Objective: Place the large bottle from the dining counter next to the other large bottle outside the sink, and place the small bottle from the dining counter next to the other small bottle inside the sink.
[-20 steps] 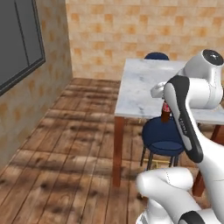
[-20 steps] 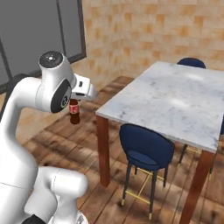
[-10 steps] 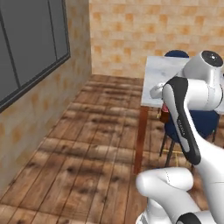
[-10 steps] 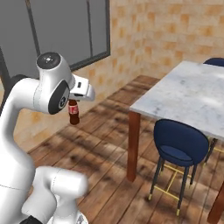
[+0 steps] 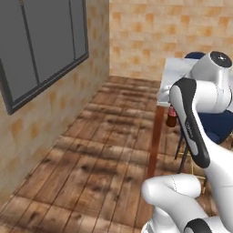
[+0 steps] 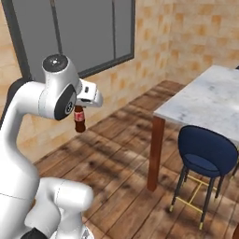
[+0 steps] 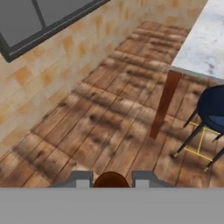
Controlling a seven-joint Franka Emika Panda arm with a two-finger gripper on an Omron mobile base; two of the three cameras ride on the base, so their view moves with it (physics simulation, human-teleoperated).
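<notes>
Two base views from behind the arm, sharing dining counter (image 6: 205, 100) corner, hand view looking floorward.

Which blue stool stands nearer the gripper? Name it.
The near stool, on the dining counter's robot-facing side by its wooden leg. The other stool peeks up beyond the counter's far edge, farther from the gripper.

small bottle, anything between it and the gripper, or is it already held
Nothing stands between them: the gripper is shut on the small bottle, which hangs below it over the wooden floor, away from the dining counter.
</notes>
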